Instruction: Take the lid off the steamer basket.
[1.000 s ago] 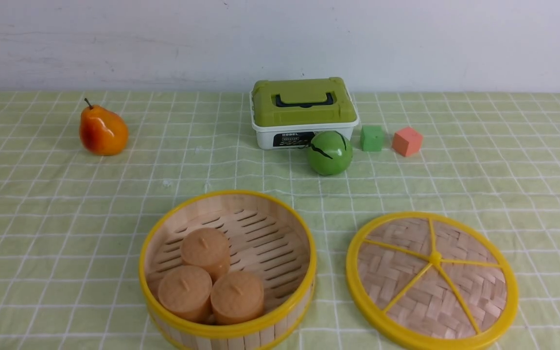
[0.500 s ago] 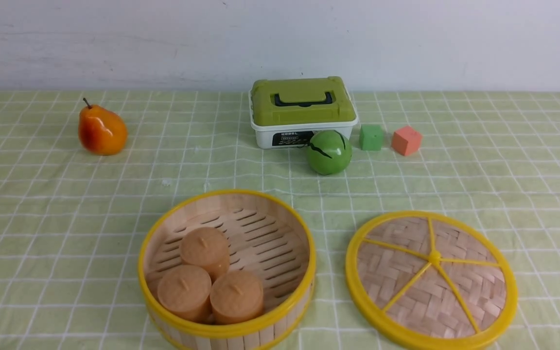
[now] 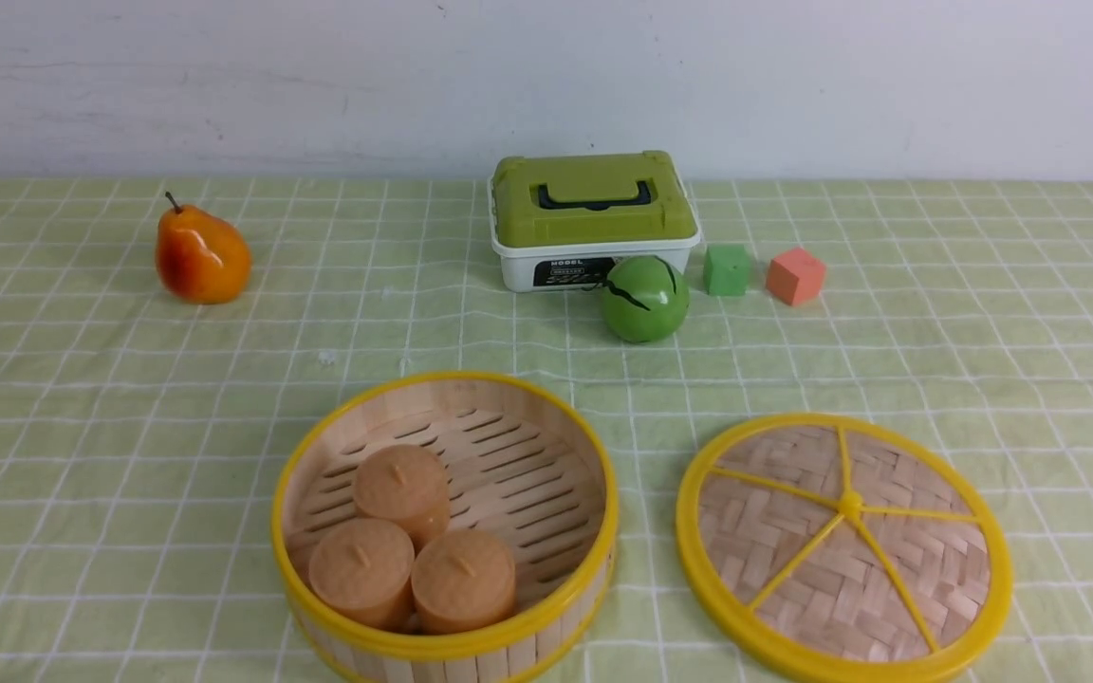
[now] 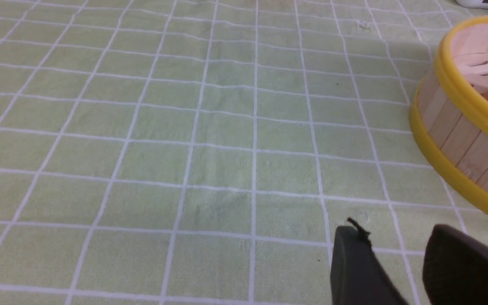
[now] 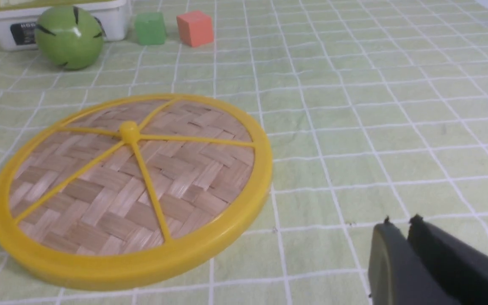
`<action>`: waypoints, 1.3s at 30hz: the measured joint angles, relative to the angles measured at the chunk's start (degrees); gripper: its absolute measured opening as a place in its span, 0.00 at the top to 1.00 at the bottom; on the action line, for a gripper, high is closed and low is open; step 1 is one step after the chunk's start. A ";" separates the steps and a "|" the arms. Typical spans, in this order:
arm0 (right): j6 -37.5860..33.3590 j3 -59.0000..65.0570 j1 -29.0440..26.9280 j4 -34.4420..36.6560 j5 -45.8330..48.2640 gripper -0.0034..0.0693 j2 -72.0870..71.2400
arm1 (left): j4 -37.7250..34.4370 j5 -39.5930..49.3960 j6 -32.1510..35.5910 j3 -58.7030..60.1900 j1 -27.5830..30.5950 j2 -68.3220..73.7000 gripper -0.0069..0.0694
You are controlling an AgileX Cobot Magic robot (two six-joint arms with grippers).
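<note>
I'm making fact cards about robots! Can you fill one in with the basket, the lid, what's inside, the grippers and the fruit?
Steamer basket: open, on the checked cloth
Lid: off, lying flat right of the basket, knob up
Inside: three brown buns, together in the left part
Left gripper: fingers apart, holding nothing
Right gripper: fingers close together, holding nothing
Fruit: orange pear, far left
Job: looks done

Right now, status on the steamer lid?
Lid off, flat on the cloth beside the steamer basket; left gripper open, empty; right gripper nearly closed, empty; nothing on the lid.
</note>
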 joint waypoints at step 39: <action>0.00 -0.44 0.08 0.00 2.55 0.84 0.00 | 0.00 0.00 0.00 0.00 0.00 0.00 0.60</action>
